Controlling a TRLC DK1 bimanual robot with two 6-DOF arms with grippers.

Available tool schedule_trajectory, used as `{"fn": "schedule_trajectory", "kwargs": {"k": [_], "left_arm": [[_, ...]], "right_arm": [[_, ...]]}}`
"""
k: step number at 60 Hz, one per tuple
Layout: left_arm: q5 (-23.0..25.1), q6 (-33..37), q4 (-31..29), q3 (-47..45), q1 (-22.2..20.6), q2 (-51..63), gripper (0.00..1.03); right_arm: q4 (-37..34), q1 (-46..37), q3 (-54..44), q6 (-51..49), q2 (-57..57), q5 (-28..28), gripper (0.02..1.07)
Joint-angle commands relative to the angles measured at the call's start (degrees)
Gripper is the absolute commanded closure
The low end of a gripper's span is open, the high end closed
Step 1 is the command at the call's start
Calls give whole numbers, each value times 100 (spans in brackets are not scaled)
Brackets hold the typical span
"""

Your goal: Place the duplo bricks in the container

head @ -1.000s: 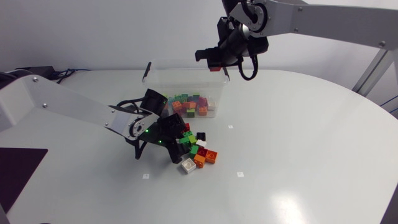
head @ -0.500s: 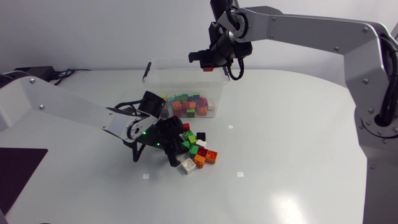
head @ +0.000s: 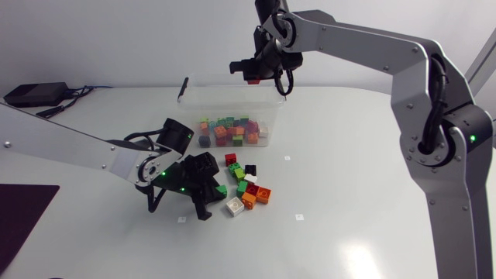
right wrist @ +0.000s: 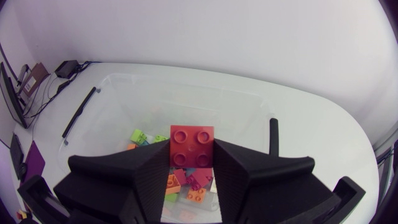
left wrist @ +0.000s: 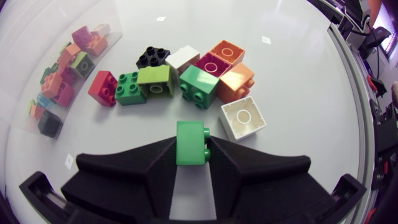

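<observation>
Head view. My right gripper (head: 249,71) sits at upper centre of the frame, over the far rim of the clear container (head: 191,107), clenched on a red brick (head: 253,80). The container holds a layer of mixed coloured bricks (head: 232,130). My left gripper (head: 206,188) is low over the table (head: 364,170), left of centre, with a green brick (head: 222,189) at its fingertips. A loose pile of bricks (head: 248,186) lies just right of it, in front of the container.

Left wrist view. The left gripper (left wrist: 191,157) grasps the green brick (left wrist: 190,137) from both sides. Ahead of it lies the pile. A white brick (left wrist: 242,119) is nearest, with an orange brick (left wrist: 236,82) just beyond.

Right wrist view. The right gripper (right wrist: 191,160) grasps the red brick (right wrist: 191,145), studs facing the camera, directly above the open container (right wrist: 118,106). Coloured bricks (right wrist: 186,185) lie in it below.
</observation>
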Motion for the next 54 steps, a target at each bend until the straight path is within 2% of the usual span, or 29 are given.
{"fn": "schedule_trajectory", "kwargs": {"k": [1, 4, 6, 8, 13, 17, 28, 34, 54], "left_arm": [[99, 176, -130, -160, 100, -349, 80], [99, 184, -191, -186, 135, -454, 80], [108, 193, -235, -195, 170, -533, 80], [116, 220, -297, -204, 188, -586, 80], [134, 228, -402, -195, 241, -762, 80], [134, 211, -499, -116, 311, -937, 80], [248, 0, -1044, 570, 619, -1430, 80], [301, -79, -1343, 1000, 733, -1544, 80], [301, -721, -1176, 2046, 996, -1219, 80]], "right_arm": [[-136, -38, 337, 7, 308, 1, 78], [-189, -38, 486, 24, 422, 1, 77], [-250, -38, 601, 33, 501, 1, 72], [-347, -47, 724, 59, 589, 1, 62], [-769, -47, 1154, 103, 826, 1, 20], [-918, -55, 1286, 130, 879, 9, 7], [-1111, -108, 1216, 130, 589, 1, 7], [-1076, -117, 741, 130, 88, -17, 7], [-417, -82, -1430, 51, -1433, -17, 7]]}}
